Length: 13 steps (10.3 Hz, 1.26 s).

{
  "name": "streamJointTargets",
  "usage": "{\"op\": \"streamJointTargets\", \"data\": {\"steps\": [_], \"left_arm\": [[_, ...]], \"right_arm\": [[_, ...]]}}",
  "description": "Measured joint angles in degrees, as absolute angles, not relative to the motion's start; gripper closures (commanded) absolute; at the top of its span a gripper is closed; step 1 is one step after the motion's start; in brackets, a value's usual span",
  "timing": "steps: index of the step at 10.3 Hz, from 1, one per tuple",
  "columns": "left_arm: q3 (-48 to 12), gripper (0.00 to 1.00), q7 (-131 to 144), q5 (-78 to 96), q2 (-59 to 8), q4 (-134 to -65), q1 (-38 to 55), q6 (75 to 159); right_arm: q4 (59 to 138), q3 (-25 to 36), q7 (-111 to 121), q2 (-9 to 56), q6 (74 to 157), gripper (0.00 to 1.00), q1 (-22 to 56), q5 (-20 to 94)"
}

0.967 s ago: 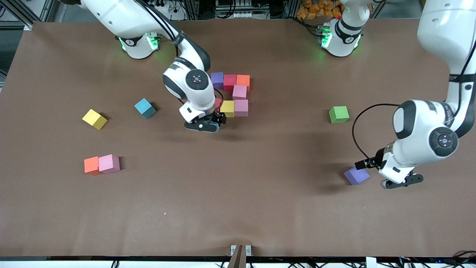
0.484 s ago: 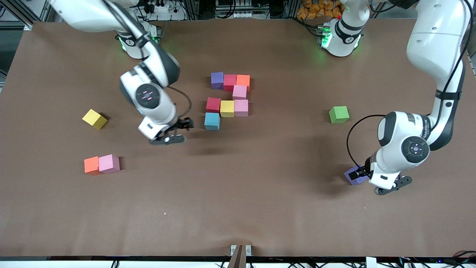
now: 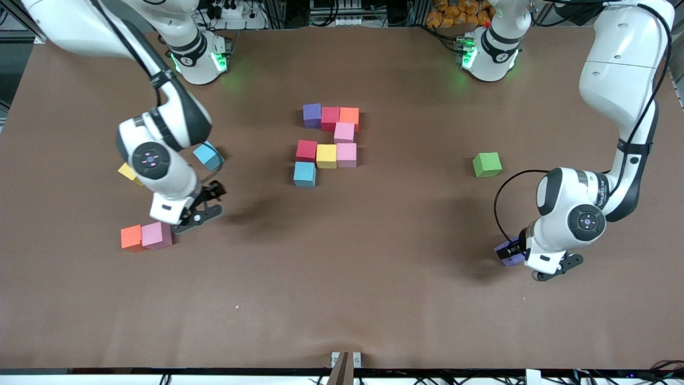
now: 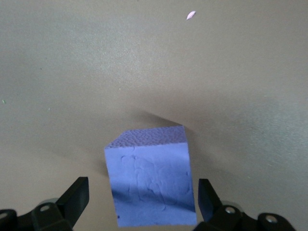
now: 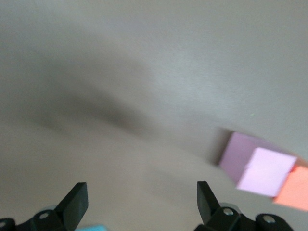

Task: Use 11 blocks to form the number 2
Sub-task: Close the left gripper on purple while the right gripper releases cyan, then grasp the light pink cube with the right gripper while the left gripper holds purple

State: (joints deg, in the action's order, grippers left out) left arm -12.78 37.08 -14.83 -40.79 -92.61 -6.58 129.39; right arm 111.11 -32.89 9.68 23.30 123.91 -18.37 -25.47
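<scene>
Left gripper wide, straddling purple block: lower squarely, then close. Right gripper wide, empty, near pink block; centre first.

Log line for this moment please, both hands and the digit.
left hand: open around purple block | right hand: open, empty, near pink block | digit: eight placed

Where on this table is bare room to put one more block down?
Bare table lies nearer the camera than the blue block, between the pink block and the loose purple block. Also between the pink-yellow row and the green block. Crowded: around the unfinished 2.
</scene>
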Motion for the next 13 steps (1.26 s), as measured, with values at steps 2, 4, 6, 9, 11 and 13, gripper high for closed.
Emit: {"op": "streamJointTargets", "data": {"steps": [2, 4, 6, 9, 11, 13], "left_arm": [[-12.7, 0.0, 37.1, -14.8, -41.9, -92.3, -6.6, 130.2], [-12.6, 0.0, 37.1, -14.8, -42.8, -91.6, -6.6, 130.5], [-12.6, 0.0, 37.1, -14.8, -43.3, -91.1, -6.7, 130.5], [-12.6, 0.0, 37.1, -14.8, -43.4, -90.7, -6.7, 130.5], [-12.6, 0.0, 37.1, -14.9, -43.4, -90.6, -6.7, 130.5], [-12.6, 0.0, 37.1, -15.0, -43.4, -90.5, -6.7, 130.5]], "right_arm": [[111.7, -32.0, 32.5, 24.4, 130.2, 0.0, -22.3, -27.1], [111.7, -29.7, 51.3, 25.7, 132.7, 0.0, -23.3, -27.2], [111.7, -27.5, 63.8, 26.4, 133.4, 0.0, -23.3, -27.2], [111.6, -23.8, 77.6, 26.8, 135.5, 0.0, -23.3, -27.2], [111.7, -21.8, 82.9, 27.9, 138.8, 0.0, -23.3, -27.2], [111.6, -21.4, 84.8, 29.8, 141.9, 0.0, -23.3, -27.2]]}}
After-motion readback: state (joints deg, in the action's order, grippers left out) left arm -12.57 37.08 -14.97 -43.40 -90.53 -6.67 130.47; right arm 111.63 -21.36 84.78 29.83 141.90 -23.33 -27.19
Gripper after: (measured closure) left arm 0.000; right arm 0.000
